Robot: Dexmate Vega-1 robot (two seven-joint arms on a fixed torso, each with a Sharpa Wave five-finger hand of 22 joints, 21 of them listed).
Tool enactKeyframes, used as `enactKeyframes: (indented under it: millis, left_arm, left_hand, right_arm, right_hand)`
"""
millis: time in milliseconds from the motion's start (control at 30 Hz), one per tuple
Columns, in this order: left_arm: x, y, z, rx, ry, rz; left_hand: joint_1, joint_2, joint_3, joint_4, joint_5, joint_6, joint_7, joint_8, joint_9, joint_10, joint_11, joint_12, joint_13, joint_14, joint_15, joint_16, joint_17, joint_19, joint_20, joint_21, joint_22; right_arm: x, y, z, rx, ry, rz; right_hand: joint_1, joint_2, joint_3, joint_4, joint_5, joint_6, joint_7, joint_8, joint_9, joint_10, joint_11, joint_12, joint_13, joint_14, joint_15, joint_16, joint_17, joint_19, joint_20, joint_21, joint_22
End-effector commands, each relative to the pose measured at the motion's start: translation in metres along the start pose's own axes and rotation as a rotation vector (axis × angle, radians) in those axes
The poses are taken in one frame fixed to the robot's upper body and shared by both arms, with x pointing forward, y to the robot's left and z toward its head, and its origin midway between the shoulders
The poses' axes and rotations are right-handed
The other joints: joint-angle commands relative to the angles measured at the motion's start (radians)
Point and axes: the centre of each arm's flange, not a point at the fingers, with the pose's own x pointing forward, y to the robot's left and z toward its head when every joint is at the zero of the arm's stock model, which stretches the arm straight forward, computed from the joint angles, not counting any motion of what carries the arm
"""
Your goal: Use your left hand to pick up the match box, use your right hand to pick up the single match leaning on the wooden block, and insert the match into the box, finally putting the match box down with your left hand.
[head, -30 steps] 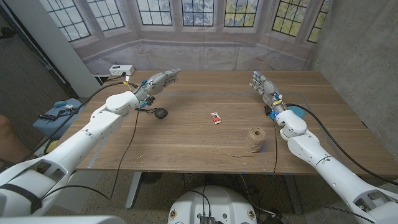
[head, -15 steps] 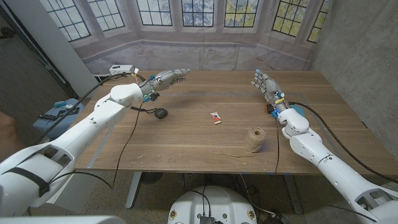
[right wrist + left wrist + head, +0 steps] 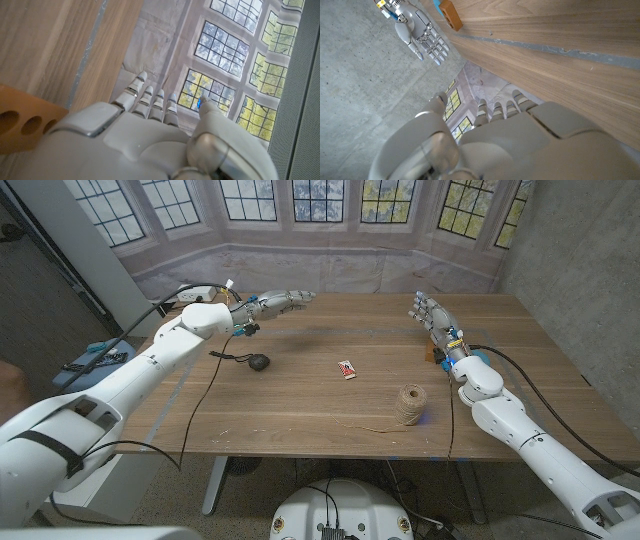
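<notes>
Both hands, left hand [image 3: 277, 302] and right hand [image 3: 427, 313], hover empty with fingers apart above the wooden tabletop [image 3: 300, 395]; the small red-and-white match box [image 3: 347, 367], possibly slightly open, lies between them.

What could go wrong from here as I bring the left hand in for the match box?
Two risks show. The left hand hovers open over the table's far side, with a black cable and small dark weight on the table left of the match box; the cable could drag across or nudge the box. The twine spool stands just right of the box, with a loose strand along the table, so a wide sweep might catch it.
</notes>
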Motion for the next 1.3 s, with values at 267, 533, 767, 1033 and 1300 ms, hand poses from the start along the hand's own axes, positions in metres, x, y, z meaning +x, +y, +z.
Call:
enactKeyframes:
  millis: [267,533,767,1033,1300]
  left_arm:
    - [0.013,0.007,0.022,0.233,0.009,-0.089]
    - [0.020,0.009,0.029,0.299,0.007,-0.121]
    - [0.027,0.009,0.033,0.342,0.005,-0.150]
    - [0.035,0.007,0.040,0.396,-0.001,-0.184]
    - [0.040,0.004,0.044,0.443,-0.009,-0.215]
  left_hand:
    - [0.014,0.000,-0.001,-0.016,0.000,0.020,-0.002,0.008,0.002,-0.003,-0.008,0.003,0.005,-0.004,-0.007,0.003,0.003,0.007,0.004,-0.002,0.001]
    - [0.015,0.000,-0.002,-0.022,-0.001,0.025,-0.006,0.010,0.002,0.003,-0.014,0.005,0.005,-0.001,-0.010,0.004,0.003,0.014,0.003,-0.002,0.001]
    - [0.017,-0.002,-0.006,-0.028,-0.002,0.028,-0.011,0.009,0.002,0.004,-0.019,0.006,0.005,0.004,-0.013,0.005,0.003,0.019,0.000,-0.003,0.002]
    - [0.014,-0.011,-0.014,-0.035,-0.006,0.033,-0.027,0.010,0.002,0.005,-0.028,0.006,0.006,0.007,-0.019,0.005,0.003,0.026,-0.005,-0.004,0.002]
    - [0.017,-0.022,-0.024,-0.050,-0.010,0.055,-0.057,0.015,0.003,0.017,-0.043,0.011,0.006,0.017,-0.029,0.007,0.003,0.037,-0.007,-0.005,0.002]
  right_arm:
    - [-0.010,-0.012,0.005,-0.015,0.010,-0.028]
    - [-0.011,-0.018,0.006,-0.019,0.011,-0.041]
    - [-0.012,-0.021,0.006,-0.017,0.007,-0.052]
    - [-0.014,-0.026,0.008,-0.018,0.005,-0.059]
    - [-0.016,-0.029,0.009,-0.015,0.004,-0.064]
  right_hand:
    - [0.013,0.002,0.005,-0.006,-0.003,0.008,0.009,0.005,0.005,0.012,0.004,0.005,0.004,0.012,-0.047,0.007,0.005,0.012,-0.036,0.004,0.005]
    - [0.015,0.004,0.007,-0.008,-0.003,0.014,0.013,0.007,0.005,0.015,0.003,0.006,0.004,0.017,-0.046,0.009,0.006,0.015,-0.035,0.005,0.005]
    - [0.017,0.005,0.009,-0.011,-0.004,0.017,0.015,0.008,0.005,0.019,0.003,0.007,0.004,0.018,-0.045,0.010,0.006,0.018,-0.035,0.005,0.005]
    - [0.019,0.005,0.011,-0.012,-0.005,0.019,0.017,0.008,0.005,0.022,0.004,0.008,0.005,0.020,-0.043,0.010,0.007,0.019,-0.033,0.005,0.005]
    - [0.019,0.006,0.012,-0.013,-0.005,0.021,0.019,0.008,0.005,0.022,0.008,0.007,0.005,0.019,-0.041,0.011,0.007,0.021,-0.032,0.005,0.005]
